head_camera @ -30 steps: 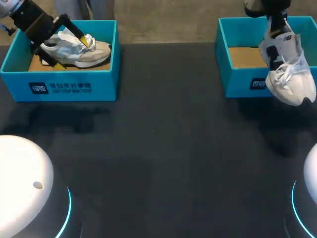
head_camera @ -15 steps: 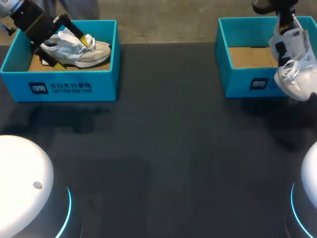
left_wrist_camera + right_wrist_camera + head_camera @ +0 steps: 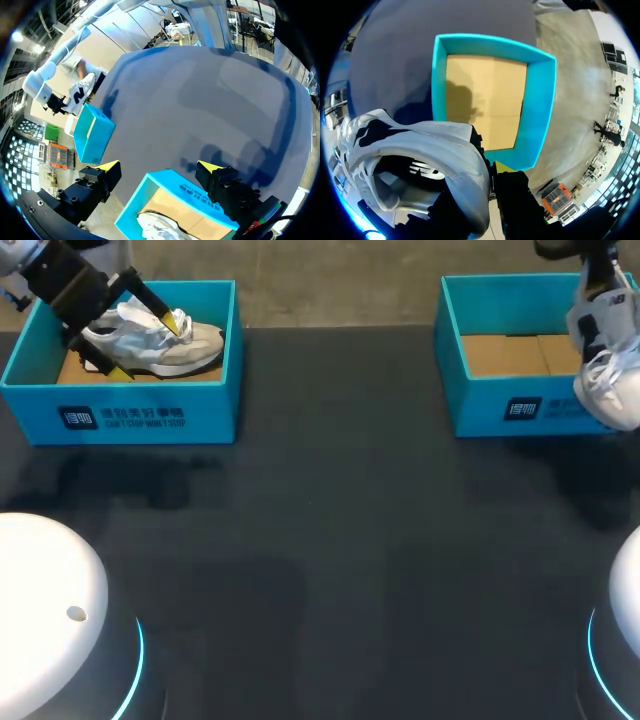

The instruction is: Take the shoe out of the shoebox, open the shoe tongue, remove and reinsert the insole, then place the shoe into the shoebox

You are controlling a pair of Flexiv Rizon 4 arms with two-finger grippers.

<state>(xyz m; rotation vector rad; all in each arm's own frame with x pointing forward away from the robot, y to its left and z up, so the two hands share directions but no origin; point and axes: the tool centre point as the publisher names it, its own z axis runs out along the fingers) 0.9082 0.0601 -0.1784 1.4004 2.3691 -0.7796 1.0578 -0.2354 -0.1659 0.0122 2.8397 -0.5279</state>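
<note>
A white shoe (image 3: pixel 610 365) hangs toe-down at the right end of the right blue shoebox (image 3: pixel 500 405), its heel collar gripped by my right gripper (image 3: pixel 597 280). In the right wrist view that gripper (image 3: pixel 489 172) is shut on the collar of the shoe (image 3: pixel 420 150), and the shoebox (image 3: pixel 540 100) beyond it shows only its bare cardboard floor. A second white and grey shoe (image 3: pixel 165 345) lies in the left blue shoebox (image 3: pixel 150 415). My left gripper (image 3: pixel 146 348) stands open over it, one yellow tip on each side. In the left wrist view the gripper (image 3: pixel 159 166) is above the shoe (image 3: pixel 155 227).
The two shoeboxes stand at the far left and far right of the dark table (image 3: pixel 330 540). Two white rounded arm bases (image 3: pixel 50 610) sit at the near corners.
My right arm has carried the hanging shoe to the right, from the front of the right shoebox toward its right end. The left arm has stayed still.
</note>
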